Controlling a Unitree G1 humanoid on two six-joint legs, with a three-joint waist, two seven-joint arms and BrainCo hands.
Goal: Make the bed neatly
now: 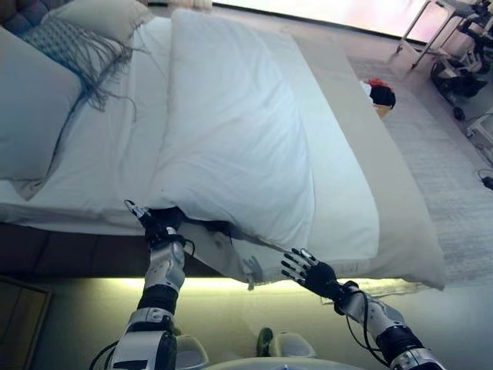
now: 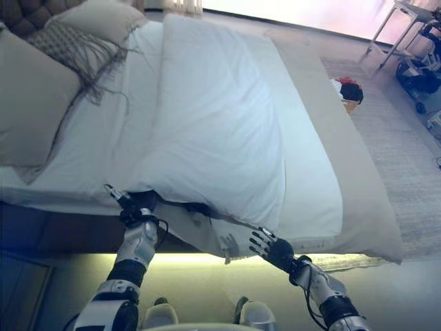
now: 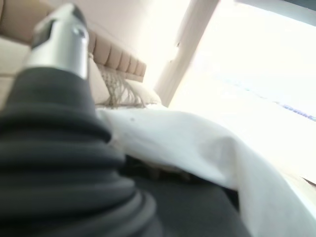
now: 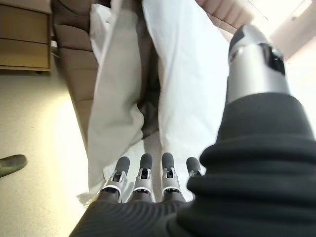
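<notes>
In the left eye view, a white duvet (image 1: 231,131) lies folded into a long band on the bed (image 1: 400,208), its long axis running from the near edge toward the far side, beside the pillows (image 1: 35,100) and a fringed cushion (image 1: 73,46). The duvet's near corner hangs over the bed's edge. The left hand (image 1: 158,223) is tucked under that near corner; its fingers are hidden by the cloth, so whether they grip cannot be told. The right hand (image 1: 308,270) hovers just below the bed's edge with its fingers spread apart, holding nothing.

The right eye view shows the same layout, with a rug (image 2: 406,158) on the floor beyond the bed.

The left wrist view shows the duvet's edge draped past the hand's cover, the fingers unseen.

In the right wrist view, the fingers (image 4: 143,165) are straight, pointing at hanging white cloth without touching it.
</notes>
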